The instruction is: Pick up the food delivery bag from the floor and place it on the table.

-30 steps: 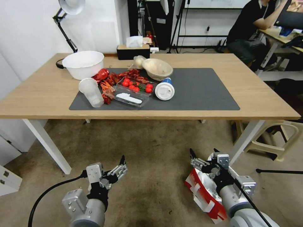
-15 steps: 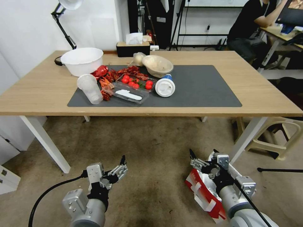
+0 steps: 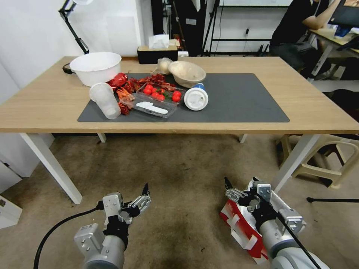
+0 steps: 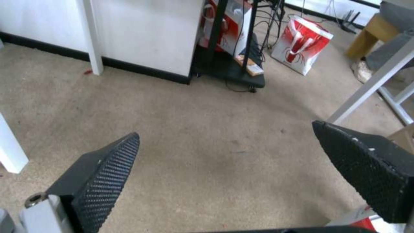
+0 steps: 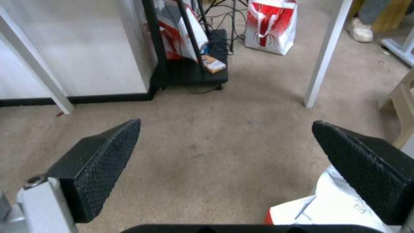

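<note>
Food delivery bag (image 3: pixel 239 228) lies on floor (image 3: pixel 179 179) beneath right tool (image 3: pixel 239 188), spread wide.

Worktop (image 3: pixel 306 108): light wood, white legs, w/ dark grey mat (image 3: pixel 239 99) at centre. On mat: clear cup (image 3: pixel 105 100) on its side, clear tray (image 3: pixel 157 102) w/ tomatoes, red crayfish shells (image 3: pixel 125 87), lidded cup (image 3: pixel 196 98) on its side, beige bowl (image 3: pixel 186 73). Off mat: white bowl (image 3: pixel 96 67), tissue box (image 3: pixel 156 53).

Floor (image 3: pixel 179 175): beige-brown, stained. Food delivery bag (image 3: pixel 241 228) lies on it, near right worktop leg.
</note>
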Tool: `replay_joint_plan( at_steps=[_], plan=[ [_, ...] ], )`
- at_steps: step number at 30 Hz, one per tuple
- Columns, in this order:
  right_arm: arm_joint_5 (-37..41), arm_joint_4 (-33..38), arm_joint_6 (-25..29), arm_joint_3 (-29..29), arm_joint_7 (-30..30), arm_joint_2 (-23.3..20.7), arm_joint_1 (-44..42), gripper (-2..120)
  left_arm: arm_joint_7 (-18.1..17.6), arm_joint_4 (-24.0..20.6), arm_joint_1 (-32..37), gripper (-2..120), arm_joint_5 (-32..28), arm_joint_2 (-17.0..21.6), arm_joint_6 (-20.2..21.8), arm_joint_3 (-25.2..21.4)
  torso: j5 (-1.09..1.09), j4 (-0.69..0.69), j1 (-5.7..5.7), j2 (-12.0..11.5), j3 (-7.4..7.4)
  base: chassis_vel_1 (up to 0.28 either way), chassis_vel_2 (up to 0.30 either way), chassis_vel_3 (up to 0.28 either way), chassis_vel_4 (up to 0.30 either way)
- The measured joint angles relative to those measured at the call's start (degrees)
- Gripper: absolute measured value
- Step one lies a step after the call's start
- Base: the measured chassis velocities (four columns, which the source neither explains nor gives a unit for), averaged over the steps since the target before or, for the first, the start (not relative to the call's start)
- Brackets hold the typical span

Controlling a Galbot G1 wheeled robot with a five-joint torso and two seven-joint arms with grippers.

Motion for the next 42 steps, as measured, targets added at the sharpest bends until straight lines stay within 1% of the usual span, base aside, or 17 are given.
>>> replay_joint_plan(
  at_steps=[18,22,25,42],
  plan=[
    [0.0,-0.2,0.3,0.0,0.2,-0.3,-0.1,100,0.6,0.0,0.2,100,1.4,0.0,0.0,-0.1,0.00,0.00,-1.67,-4.4,-2.78,0.000,0.000,0.000,0.000],
    [0.0,-0.3,0.3,-0.1,0.2,-0.3,-0.2,100,0.7,0.0,0.2,100,1.6,-0.1,-0.1,-0.2,0.00,0.00,-1.80,-4.8,-3.01,0.000,0.000,0.000,0.000],
    [-0.1,-0.3,0.3,0.0,0.2,-0.6,-0.4,100,0.7,0.0,0.1,100,1.8,-0.1,-0.3,-0.1,0.00,0.00,-2.29,-6.0,-3.76,0.000,0.000,0.000,0.000],
    [-0.3,0.5,0.3,0.3,0.1,-0.6,-1.0,100,1.4,0.0,0.0,100,2.7,-0.7,-1.2,0.5,0.00,0.00,-3.54,-9.7,-6.20,0.000,0.000,0.000,0.000]
  ],
)
